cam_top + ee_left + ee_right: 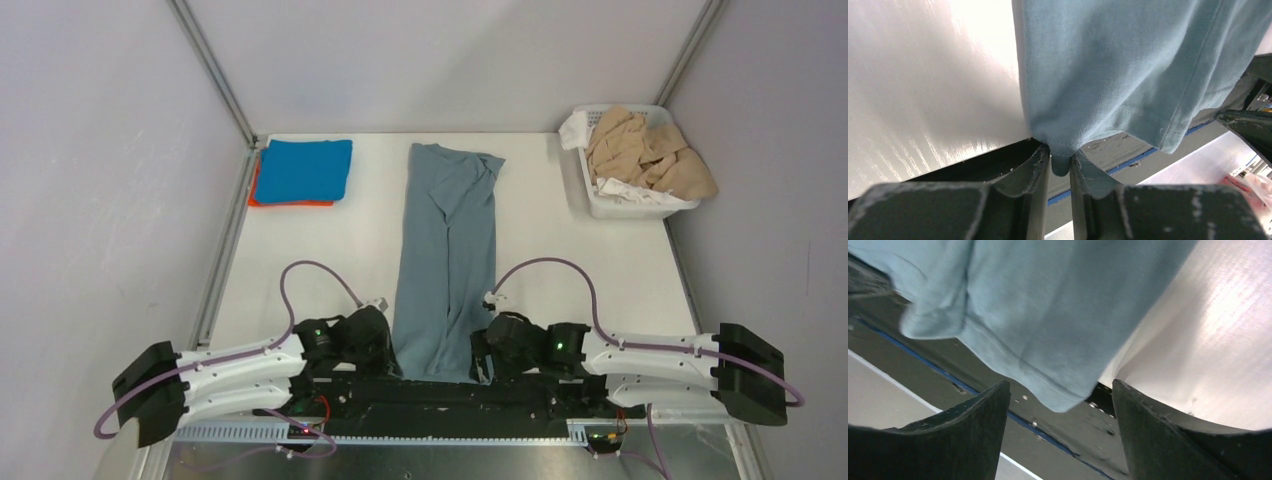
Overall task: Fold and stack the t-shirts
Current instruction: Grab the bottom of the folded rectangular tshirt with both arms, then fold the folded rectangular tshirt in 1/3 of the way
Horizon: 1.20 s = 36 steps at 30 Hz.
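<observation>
A long dusty grey-blue t-shirt [447,250] lies folded lengthwise down the middle of the table, its hem hanging over the near edge. My left gripper [1060,159] is shut on the hem's left corner [1062,162]; in the top view it sits at the shirt's near left [385,345]. My right gripper [1060,392] is open, its fingers either side of the hem's right corner [1060,395] without touching; in the top view it is at the shirt's near right [482,355]. A folded bright blue shirt [303,169] lies on an orange one [256,196] at the far left.
A white slatted basket [640,205] at the far right holds crumpled tan [645,155] and white [575,130] shirts. Metal frame rails run along both table sides. A black rail with a blue stripe [1128,162] lies below the near edge.
</observation>
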### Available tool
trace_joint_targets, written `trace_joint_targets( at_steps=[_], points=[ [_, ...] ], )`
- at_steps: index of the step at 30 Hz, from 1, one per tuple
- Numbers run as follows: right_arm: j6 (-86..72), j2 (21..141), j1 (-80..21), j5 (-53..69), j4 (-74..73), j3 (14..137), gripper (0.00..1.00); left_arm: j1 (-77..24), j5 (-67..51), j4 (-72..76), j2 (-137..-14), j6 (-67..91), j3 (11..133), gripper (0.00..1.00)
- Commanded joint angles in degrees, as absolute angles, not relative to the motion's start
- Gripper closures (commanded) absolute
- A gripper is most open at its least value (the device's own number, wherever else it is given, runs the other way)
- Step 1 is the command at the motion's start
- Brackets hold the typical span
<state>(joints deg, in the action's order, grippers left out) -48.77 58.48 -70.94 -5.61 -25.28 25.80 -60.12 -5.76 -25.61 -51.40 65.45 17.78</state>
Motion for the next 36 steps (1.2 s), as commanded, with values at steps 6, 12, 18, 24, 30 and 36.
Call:
trace_joint_targets(
  at_steps=[6,12,18,24,30,36],
  points=[
    [-56.6,60.5,-72.2,-4.1,-16.9,21.7,0.44,-60.9,-7.4,-22.8,-52.6,69.8,16.3,1.00],
    [-58.2,60.2,-73.8,-4.1,-17.6,21.7,0.62,-61.1,-7.4,-22.3,-47.2,71.5,14.7,1.00],
    [-57.4,57.0,-73.7,-4.4,-18.5,22.1,0.93,-61.2,-7.1,-22.4,-40.6,71.5,14.7,1.00],
    [-51.2,51.5,-70.5,-2.6,-21.7,26.0,1.00,-60.8,-3.4,-22.0,-37.3,66.1,21.2,1.00],
    [-44.6,50.6,-61.2,2.4,-23.5,30.4,1.00,-54.9,-3.6,-21.5,-46.7,57.0,31.2,1.00],
    [-40.0,54.0,-48.3,8.0,-18.3,32.9,1.00,-45.0,-2.8,-20.6,-58.7,49.4,40.7,1.00]
  ],
)
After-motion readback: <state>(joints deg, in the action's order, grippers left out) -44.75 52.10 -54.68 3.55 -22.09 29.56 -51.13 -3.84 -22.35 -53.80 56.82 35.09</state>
